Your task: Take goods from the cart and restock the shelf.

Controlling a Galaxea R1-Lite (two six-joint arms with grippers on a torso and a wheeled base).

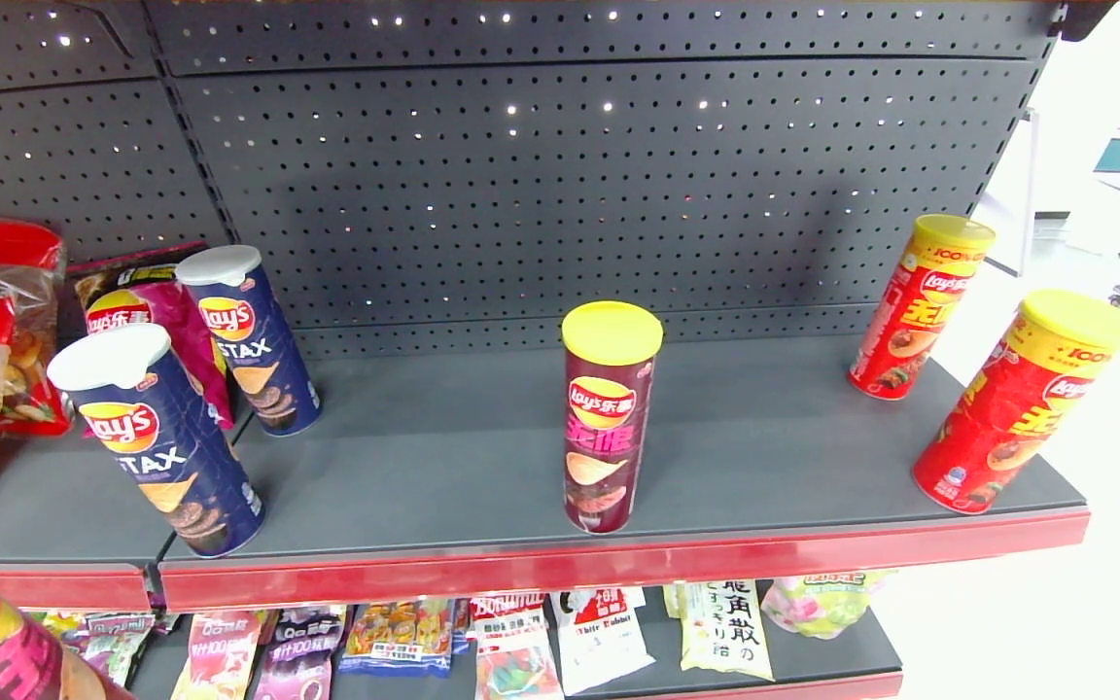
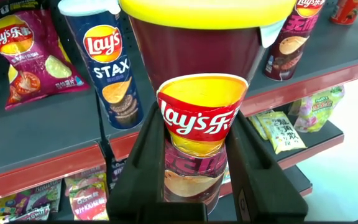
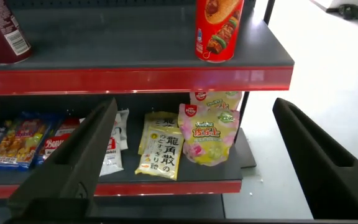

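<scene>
- Chip can (image 2: 191, 56), maroon with a yellow lid, sits clamped in the left gripper (image 2: 199, 109). The fingers (image 2: 145, 168) press on its lower body from both sides, and the lid end points away from them.
- From where I stand it hangs low, at the robot's left and out in front of the shelf (image 1: 482, 457), leaning a bit rather than upright.
- The right gripper (image 3: 194, 106) is spread wide with nothing in it, facing the snack bags (image 3: 160, 152) on the lower tier.
- The bare board lies up and to the right of the load. I'd say the left arm has to carry it that way and stand it on end.
- A twin maroon can (image 1: 609, 428) stands near the front lip, mid-shelf.
- Two blue cans (image 1: 166, 437) stand to the left, with open board between them and the twin.
- Two red cans (image 1: 1022, 399) stand at the far right end.
</scene>
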